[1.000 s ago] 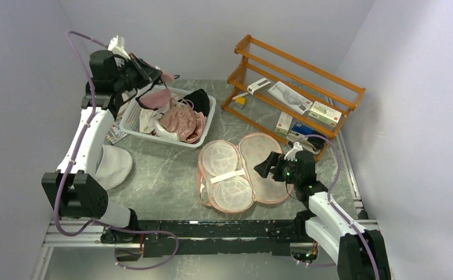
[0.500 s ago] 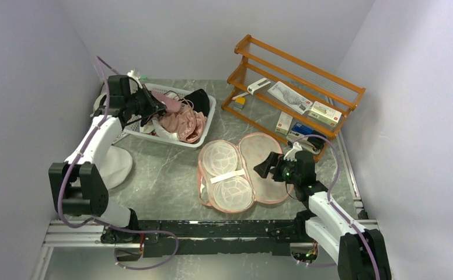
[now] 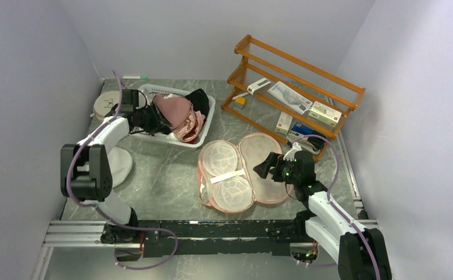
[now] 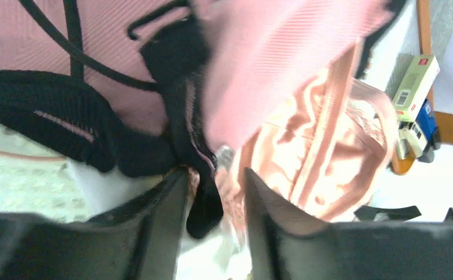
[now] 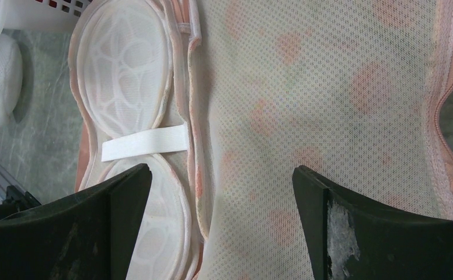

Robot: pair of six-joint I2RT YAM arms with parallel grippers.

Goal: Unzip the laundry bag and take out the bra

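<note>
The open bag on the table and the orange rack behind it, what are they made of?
The laundry bag looks like soft mesh fabric: tiny holes dot its pale lining. The rack looks like varnished wood, orange-brown and a bit shiny, though I can't be sure from here.

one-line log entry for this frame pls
laundry bag: unzipped, open flat | bra: on basket pile | left end effector: opening to release bra trim | right end effector: open over laundry bag
</note>
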